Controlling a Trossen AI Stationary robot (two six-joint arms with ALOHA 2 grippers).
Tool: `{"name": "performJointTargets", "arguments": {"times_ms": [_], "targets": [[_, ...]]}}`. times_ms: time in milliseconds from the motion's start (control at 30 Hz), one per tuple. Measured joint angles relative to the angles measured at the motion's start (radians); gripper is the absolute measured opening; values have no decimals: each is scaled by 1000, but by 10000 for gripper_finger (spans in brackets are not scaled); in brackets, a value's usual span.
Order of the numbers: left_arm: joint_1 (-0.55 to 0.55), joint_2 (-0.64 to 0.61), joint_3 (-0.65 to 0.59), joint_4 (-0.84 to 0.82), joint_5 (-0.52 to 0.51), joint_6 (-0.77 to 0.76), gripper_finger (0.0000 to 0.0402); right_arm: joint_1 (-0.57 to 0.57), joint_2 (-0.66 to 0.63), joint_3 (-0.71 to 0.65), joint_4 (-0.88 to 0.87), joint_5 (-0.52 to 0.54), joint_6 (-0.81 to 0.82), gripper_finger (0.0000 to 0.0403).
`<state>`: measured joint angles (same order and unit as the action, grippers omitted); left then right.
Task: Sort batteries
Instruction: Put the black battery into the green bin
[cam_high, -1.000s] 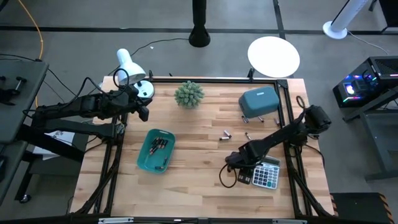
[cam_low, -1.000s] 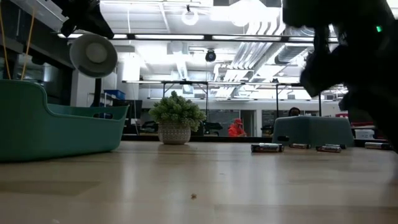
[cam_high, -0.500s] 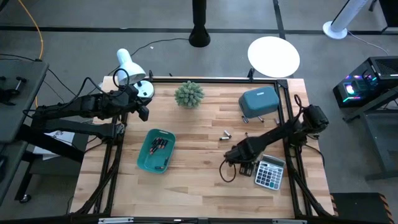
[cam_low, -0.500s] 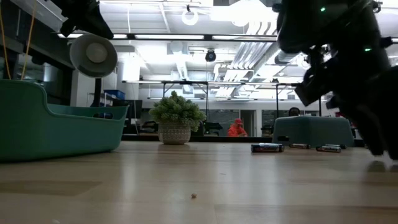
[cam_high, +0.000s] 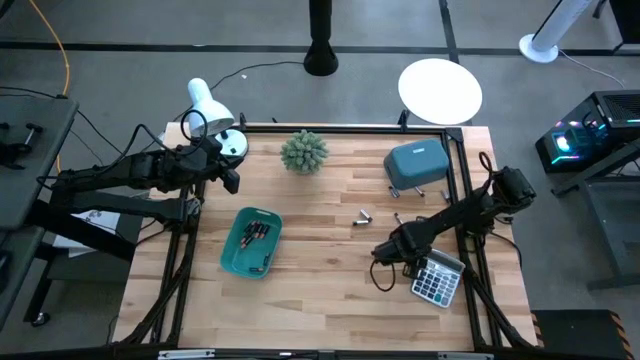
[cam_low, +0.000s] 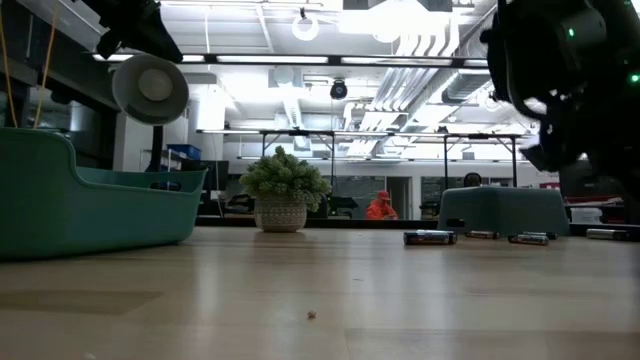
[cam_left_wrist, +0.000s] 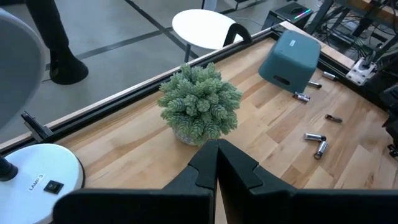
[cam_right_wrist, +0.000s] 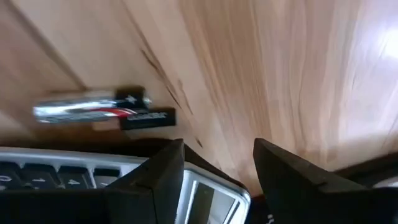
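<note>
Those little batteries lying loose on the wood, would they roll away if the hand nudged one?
Probably. The loose batteries are slim cylinders lying on their sides on the smooth flat table, so a sideways nudge would likely roll them. The right hand, open near the calculator, may find them slippery.

Bright overhead light, blurred wrist close-up

Right gripper (cam_high: 384, 252) low at table's right-near area, fingers parted. Left gripper (cam_high: 232, 181) parked at far-left, fingers closed together.
</note>
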<state>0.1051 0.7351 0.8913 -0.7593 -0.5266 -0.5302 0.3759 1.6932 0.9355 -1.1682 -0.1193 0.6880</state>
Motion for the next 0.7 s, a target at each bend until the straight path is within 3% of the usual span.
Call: {"name": "performJointTargets", "arguments": {"times_ms": [300, 700], "targets": [[0, 0, 0, 0, -2, 9, 0, -1, 0, -40, 26, -55, 43, 188], [0, 0, 0, 0, -2, 10, 0, 0, 0, -41, 124, -118, 231, 188]]}}
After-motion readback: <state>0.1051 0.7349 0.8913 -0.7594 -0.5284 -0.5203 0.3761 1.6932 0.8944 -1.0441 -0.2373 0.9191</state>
